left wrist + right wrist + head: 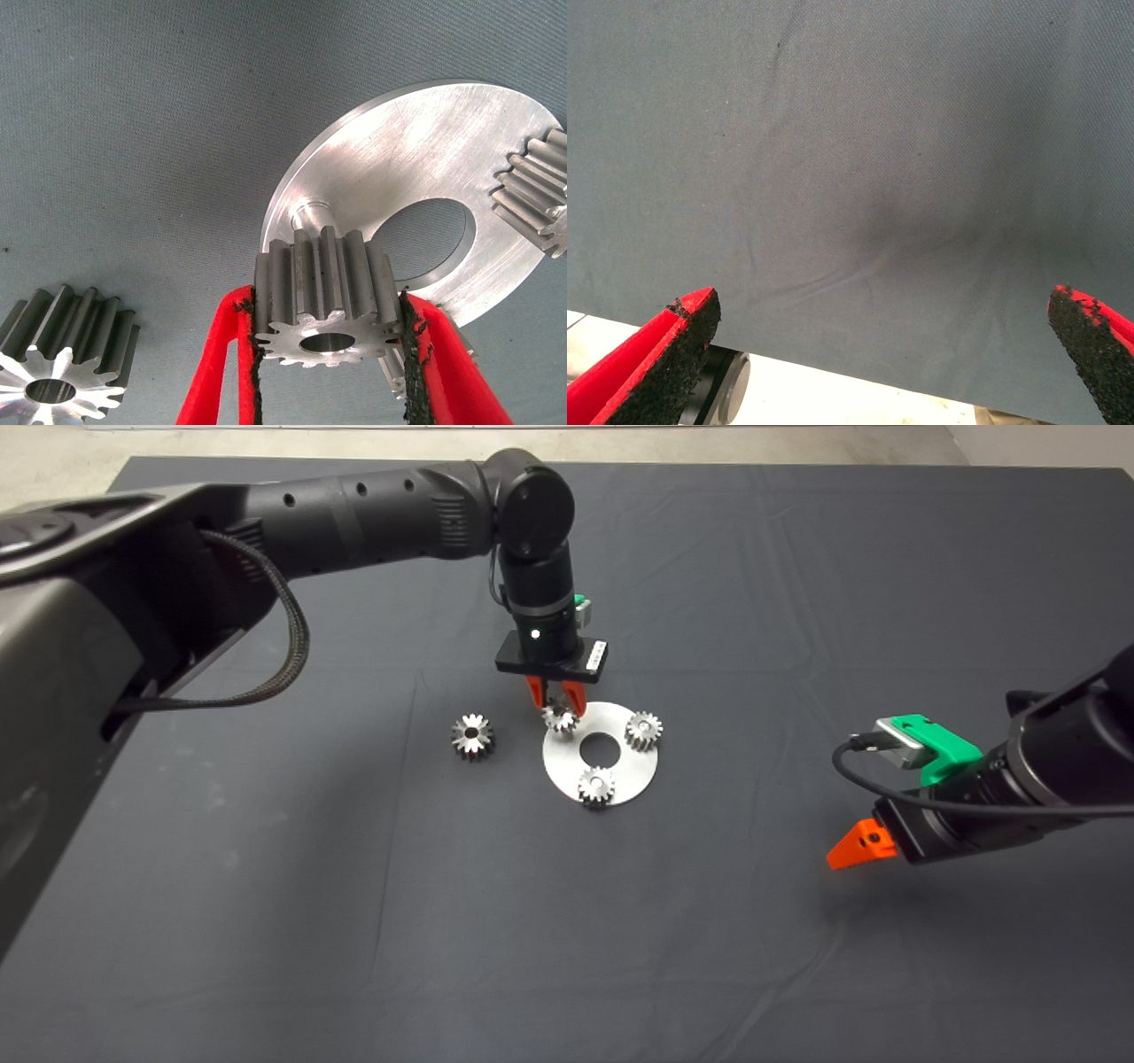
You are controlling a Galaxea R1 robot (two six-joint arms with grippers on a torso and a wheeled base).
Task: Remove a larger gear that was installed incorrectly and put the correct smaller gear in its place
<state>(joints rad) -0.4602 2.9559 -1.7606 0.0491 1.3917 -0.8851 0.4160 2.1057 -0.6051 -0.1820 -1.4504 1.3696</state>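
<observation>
Dark grey mat point(797, 602) covers the counter, creased w/ fold lines. Pale beige floor point(266, 443) shows beyond the far edge; soft, even light.

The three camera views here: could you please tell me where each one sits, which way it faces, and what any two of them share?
Head view: above the table, looking down at the dark mat; both black arms show, the left gripper over the round metal plate, the right gripper waiting at the right.
Left wrist view: on the left arm, facing its red fingers, which clamp the smaller gear above the plate's bare peg.
Right wrist view: on the right arm, facing bare mat between open fingers.
Head and left wrist views share the plate, the held gear and the larger gear.
</observation>
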